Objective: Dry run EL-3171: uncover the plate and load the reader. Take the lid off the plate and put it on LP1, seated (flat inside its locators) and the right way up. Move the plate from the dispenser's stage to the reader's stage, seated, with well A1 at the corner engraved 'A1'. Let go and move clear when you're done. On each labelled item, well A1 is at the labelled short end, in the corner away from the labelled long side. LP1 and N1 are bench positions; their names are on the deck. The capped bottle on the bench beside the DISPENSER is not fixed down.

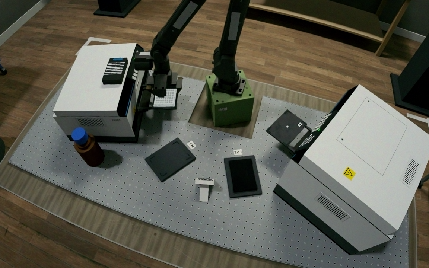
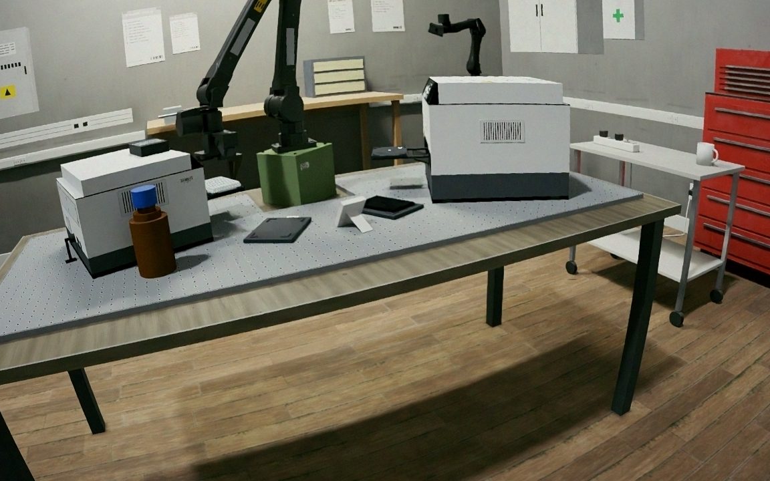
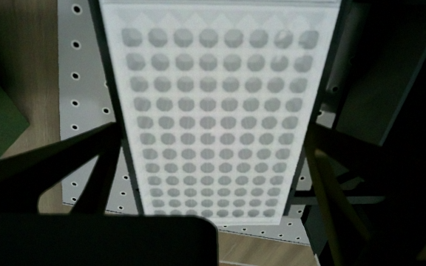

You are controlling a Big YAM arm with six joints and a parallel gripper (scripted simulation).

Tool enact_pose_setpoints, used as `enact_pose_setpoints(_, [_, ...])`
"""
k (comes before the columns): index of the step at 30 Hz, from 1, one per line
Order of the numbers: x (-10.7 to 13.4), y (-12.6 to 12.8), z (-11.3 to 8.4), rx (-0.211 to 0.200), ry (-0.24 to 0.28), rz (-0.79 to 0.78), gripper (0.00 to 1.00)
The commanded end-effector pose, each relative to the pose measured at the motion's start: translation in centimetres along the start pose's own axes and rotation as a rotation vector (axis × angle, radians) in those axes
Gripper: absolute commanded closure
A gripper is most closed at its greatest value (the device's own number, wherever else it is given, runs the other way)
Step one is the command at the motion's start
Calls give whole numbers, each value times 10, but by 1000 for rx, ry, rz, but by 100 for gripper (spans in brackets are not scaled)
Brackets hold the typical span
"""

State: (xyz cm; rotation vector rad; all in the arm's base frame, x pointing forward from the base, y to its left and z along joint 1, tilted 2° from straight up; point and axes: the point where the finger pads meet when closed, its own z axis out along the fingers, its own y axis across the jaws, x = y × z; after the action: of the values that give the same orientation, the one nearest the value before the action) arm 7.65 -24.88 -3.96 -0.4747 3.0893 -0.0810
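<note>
The white well plate (image 1: 164, 97) sits on the dispenser's stage, beside the white dispenser (image 1: 96, 89). In the wrist view the plate (image 3: 217, 118) fills the middle and its wells look hazy, as through a clear lid. My gripper (image 1: 161, 89) is open just above the plate. One finger stands outside each long side of the plate (image 3: 213, 148), and I cannot tell if they touch it. It also shows in the exterior view (image 2: 218, 156). The dark LP1 nest (image 1: 242, 175) lies on the deck. The reader's black stage (image 1: 287, 125), engraved A1, sticks out of the reader (image 1: 359, 163).
A brown capped bottle (image 1: 87, 146) stands in front of the dispenser. The flat N1 nest (image 1: 169, 159) lies left of LP1, with a small white card stand (image 1: 204, 188) between them. My green base (image 1: 230, 101) stands behind them. A black box (image 1: 115, 70) sits on the dispenser.
</note>
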Motion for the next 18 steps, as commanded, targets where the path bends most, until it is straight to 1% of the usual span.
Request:
enact_pose_setpoints(1, [1, -24, -4, 38, 1, 7, 0])
enact_pose_setpoints(8, [0, -25, -1, 40, 1, 6, 0])
enact_pose_setpoints(13, [0, -18, -2, 45, 2, 6, 0])
enact_pose_setpoints(17, [0, -19, -2, 47, 2, 5, 0])
enact_pose_setpoints(18, [0, -19, -2, 47, 2, 5, 14])
